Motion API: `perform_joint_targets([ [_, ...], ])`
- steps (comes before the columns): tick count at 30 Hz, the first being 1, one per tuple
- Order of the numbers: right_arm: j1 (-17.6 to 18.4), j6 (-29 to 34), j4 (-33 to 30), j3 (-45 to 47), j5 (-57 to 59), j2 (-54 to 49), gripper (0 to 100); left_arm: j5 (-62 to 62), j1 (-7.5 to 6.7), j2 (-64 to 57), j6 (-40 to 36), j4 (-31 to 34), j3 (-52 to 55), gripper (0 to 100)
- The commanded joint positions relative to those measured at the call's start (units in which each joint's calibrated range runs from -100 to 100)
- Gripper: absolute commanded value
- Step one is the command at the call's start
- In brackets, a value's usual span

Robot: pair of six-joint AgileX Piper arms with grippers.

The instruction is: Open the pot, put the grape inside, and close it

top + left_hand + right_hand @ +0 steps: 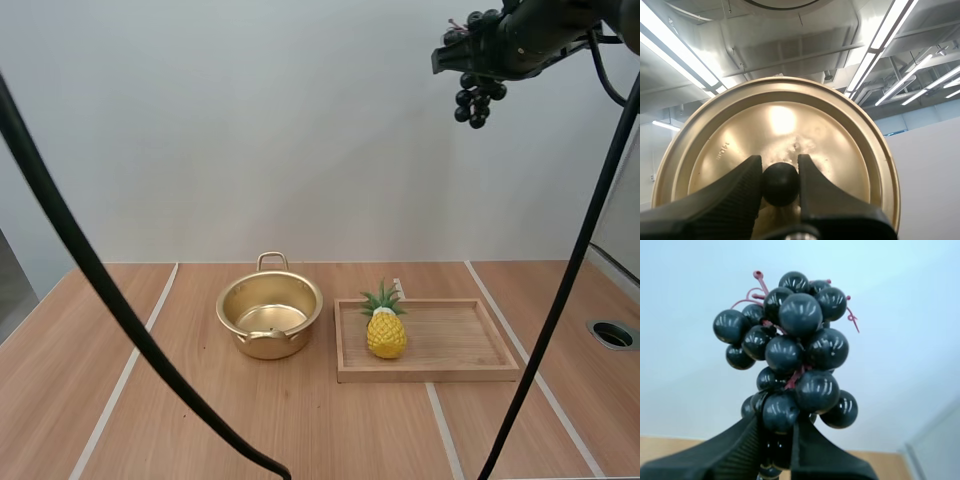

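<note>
Hanging from the right jaws, the bunch of grapes sits high above the table, well clear of everything on it. In the high view the right arm reaches in from the upper right, and the dark berries dangle just under its tip. The right wrist view shows the jaws clamped on the middle of the bunch. Much of the glossy black cluster and its thin red stems rise beyond the two black fingers.

The left jaws are clamped on the round black knob of the lid. One finger presses each side of the knob, and the golden disc of the lid spreads wide behind it. The lid is off the pot.

The pot stands upright and open on the table, near the middle. It is gold, with one loop handle at its far rim, and its bare bottom shows. Just to its right lies a wooden tray, close to the pot; I cannot tell whether they touch. A small yellow pineapple with a green crown stands upright in the left end of the tray.
</note>
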Motion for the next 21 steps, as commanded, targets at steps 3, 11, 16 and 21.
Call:
perform_joint_targets([
  [3, -0.06, -13.54, 15.18, -2.52, 14.60, 3.97, 0, -0.37, -0.06, -0.06, -0.27, 0.25, -0.22, 0],
  [11, -0.06, -22.19, 23.62, -2.52, 26.56, 8.51, 0, -0.05, -0.06, -0.07, -0.27, 0.25, -0.22, 0],
  [16, 0.45, -25.65, 27.22, -2.52, 26.56, 9.64, 0, -0.05, -0.06, -0.07, -0.27, 0.25, -0.22, 0],
  [21, 4.41, -27.24, 24.31, -2.52, 26.56, 10.70, 0, 0.14, -0.06, -0.07, -0.27, 0.25, -0.22, 0],
])
